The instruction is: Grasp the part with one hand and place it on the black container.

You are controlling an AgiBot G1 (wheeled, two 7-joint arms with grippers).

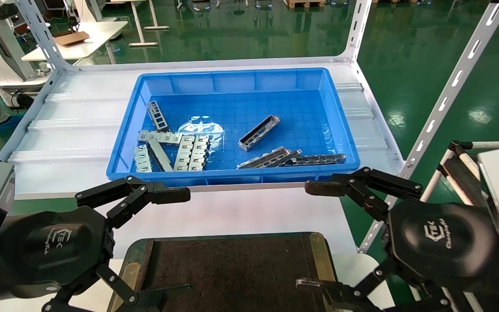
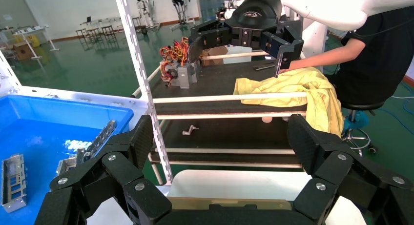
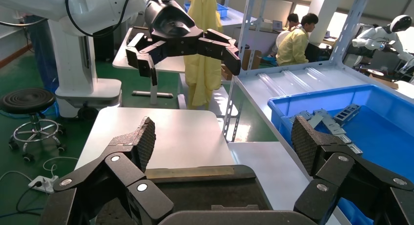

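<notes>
The part [image 1: 259, 132], a slim silver-grey rail with raised walls and cutouts, lies alone at an angle in the middle-right of the blue crate [image 1: 232, 177]. The black container [image 1: 232, 268], a flat dark tray with brass side strips, sits at the near edge between my arms; it also shows under the jaws in the right wrist view [image 3: 205, 186]. My left gripper [image 1: 180, 242] hovers open and empty over the tray's left side. Opposite it, over the tray's right side, my right gripper [image 1: 311, 236] is also open and empty. Both are short of the crate.
Flat pale plates [image 1: 189, 151] lie at the crate's front left, and more rails [image 1: 263, 158] and a darker one [image 1: 319, 159] at its front right. White slotted shelf uprights [image 1: 444, 99] stand at the shelf's corners. A rack with a yellow cloth [image 2: 293, 88] stands to my right.
</notes>
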